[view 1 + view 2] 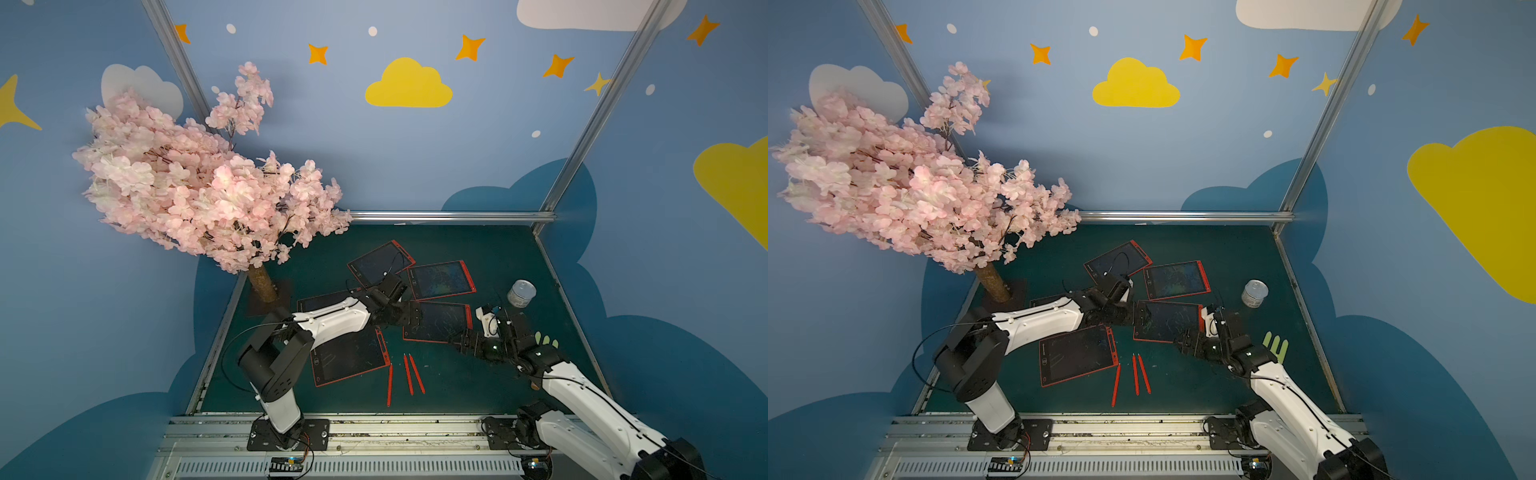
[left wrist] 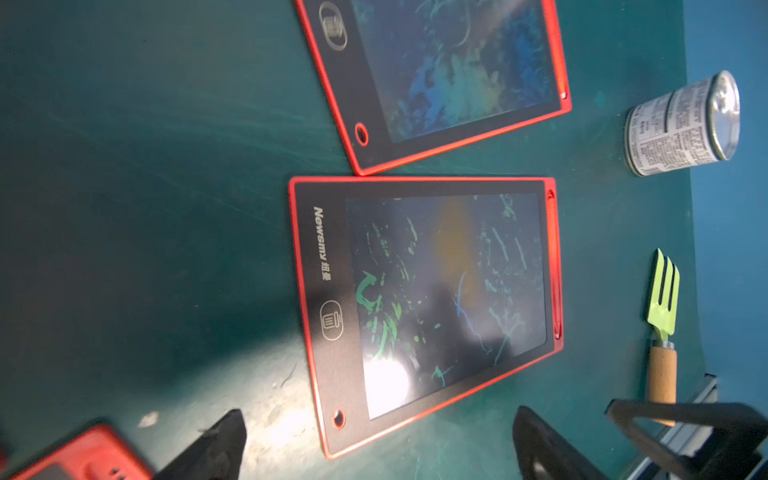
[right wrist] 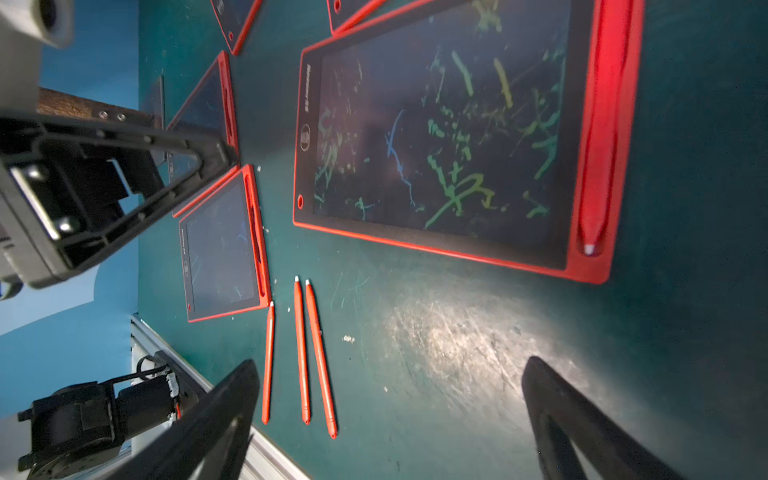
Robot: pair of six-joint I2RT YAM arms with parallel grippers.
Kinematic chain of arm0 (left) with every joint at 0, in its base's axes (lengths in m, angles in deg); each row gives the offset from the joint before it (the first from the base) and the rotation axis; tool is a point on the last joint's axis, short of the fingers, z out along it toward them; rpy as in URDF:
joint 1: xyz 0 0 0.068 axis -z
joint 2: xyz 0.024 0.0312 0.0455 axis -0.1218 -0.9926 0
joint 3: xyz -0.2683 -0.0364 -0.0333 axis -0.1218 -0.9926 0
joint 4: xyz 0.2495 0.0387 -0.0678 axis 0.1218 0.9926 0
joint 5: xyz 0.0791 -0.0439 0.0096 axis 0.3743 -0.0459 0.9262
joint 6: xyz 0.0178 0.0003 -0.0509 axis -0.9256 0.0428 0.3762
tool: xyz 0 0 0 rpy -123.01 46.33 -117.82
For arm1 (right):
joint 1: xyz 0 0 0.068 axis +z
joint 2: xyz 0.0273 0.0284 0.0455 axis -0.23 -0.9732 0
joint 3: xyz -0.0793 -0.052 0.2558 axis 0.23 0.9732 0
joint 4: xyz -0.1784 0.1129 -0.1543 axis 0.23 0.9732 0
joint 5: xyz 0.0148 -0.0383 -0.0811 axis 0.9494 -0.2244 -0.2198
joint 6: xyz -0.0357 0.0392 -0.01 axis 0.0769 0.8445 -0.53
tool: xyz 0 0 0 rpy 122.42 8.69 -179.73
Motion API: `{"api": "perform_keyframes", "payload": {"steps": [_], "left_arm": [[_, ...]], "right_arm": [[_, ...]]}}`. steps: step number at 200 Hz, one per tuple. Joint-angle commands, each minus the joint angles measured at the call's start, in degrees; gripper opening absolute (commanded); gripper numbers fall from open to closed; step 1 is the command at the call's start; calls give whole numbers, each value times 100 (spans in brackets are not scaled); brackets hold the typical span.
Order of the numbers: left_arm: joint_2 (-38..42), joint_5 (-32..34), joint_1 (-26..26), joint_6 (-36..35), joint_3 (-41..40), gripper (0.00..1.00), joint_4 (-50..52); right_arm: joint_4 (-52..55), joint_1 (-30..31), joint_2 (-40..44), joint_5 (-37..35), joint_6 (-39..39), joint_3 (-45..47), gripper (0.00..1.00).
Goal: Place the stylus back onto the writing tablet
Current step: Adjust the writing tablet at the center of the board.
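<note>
My left tool point(image 2: 378, 419) and right tool point(image 3: 390, 365) both gape wide, holding nothing. Three loose styluses point(image 3: 302, 353) lie side by side on the worktop point(image 1: 457, 386) near the right tool, untouched; another stylus point(image 3: 600, 137) sits in the slot of the writing tablet point(image 3: 436, 137) beyond them

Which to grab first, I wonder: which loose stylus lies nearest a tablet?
The lone stylus, apart from the close pair; its tip nearly touches the front tablet at a corner.
</note>
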Motion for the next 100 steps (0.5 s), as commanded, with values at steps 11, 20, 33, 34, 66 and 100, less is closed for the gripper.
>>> {"api": "perform_keyframes", "payload": {"steps": [11, 20, 33, 34, 66, 100], "left_arm": [[-172, -288, -3, 344, 35, 99, -435], [-243, -294, -11, 404, 39, 99, -447], [-363, -307, -14, 490, 65, 99, -462], [-371, -307, -13, 499, 68, 99, -466], [-701, -381, -12, 733, 220, 99, -426], [-916, -501, -5, 884, 348, 99, -519]], "right_arm": [[-556, 177, -285, 169, 339, 164, 98], [-715, 201, -438, 300, 360, 191, 98], [-741, 244, -706, 357, 381, 129, 98], [-737, 249, -729, 366, 381, 129, 98], [-602, 281, -1287, 451, 258, -101, 98], [-677, 289, -1604, 205, 360, -172, 98]]}}
